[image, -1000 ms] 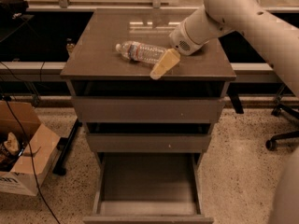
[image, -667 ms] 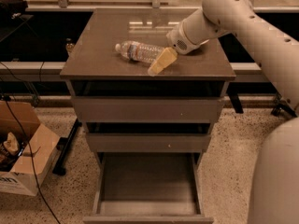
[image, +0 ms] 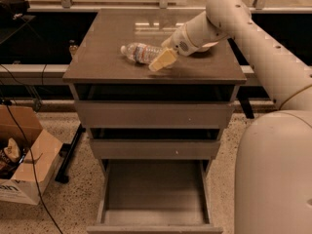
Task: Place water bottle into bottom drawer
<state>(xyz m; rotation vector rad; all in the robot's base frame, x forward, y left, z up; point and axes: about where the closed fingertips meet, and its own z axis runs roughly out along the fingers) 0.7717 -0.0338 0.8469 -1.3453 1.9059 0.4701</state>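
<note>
The water bottle (image: pixel 140 52) lies on its side on the top of the grey-brown cabinet (image: pixel 107 57), cap pointing left. My gripper (image: pixel 161 58) is at the bottle's right end, low over the cabinet top, reaching in from the right, with its cream tip in front of the bottle. The bottom drawer (image: pixel 153 191) is pulled out at the foot of the cabinet; its flat grey floor is bare.
The two drawers above (image: pixel 153 113) are pushed in. My white arm and body (image: pixel 273 169) fill the right side. An open cardboard box (image: pixel 22 165) and cables lie on the floor at left. A dark rail and table legs stand behind the cabinet.
My gripper has moved a little left and farther back, closer against the bottle's right end. The bottle and the drawers have not moved.
</note>
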